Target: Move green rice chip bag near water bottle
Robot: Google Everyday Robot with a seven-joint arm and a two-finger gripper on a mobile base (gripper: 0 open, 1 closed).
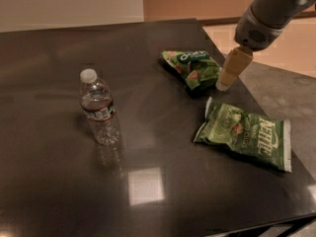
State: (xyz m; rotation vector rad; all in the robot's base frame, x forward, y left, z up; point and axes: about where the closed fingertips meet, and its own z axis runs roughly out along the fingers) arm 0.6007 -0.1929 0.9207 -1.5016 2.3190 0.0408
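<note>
Well to the right of the water bottle (pixel 98 110), and a touch farther back, there's the green rice chip bag (pixel 193 69). It lies flat on the dark table (pixel 49 191), its dark band with white lettering facing up. The bottle itself stands upright, white cap on, label band round its middle. Bottle and bag are well apart!

Now the gripper (pixel 223 85). It's farther right of the bottle again, hanging just beside the bag on the side facing away from the bottle. Its tan tip angles down and back toward the bottle, some way above the tabletop. Is it touching the bag? Right beside it, but contact I can't call from here. Released or clenched? Can't tell that either; it shows as one tan block from this angle. The bag is not lifted.

The grey arm (pixel 269 14) reaches in from the far corner, up and right of the bottle.

Also right of the bottle, but nearer the camera, lies the larger paler green bag (pixel 244 135), flat, big white lettering up, white edge on the end away from the bottle. In front of the bottle, a bright square of reflected light (pixel 145 185) sits on the tabletop.
</note>
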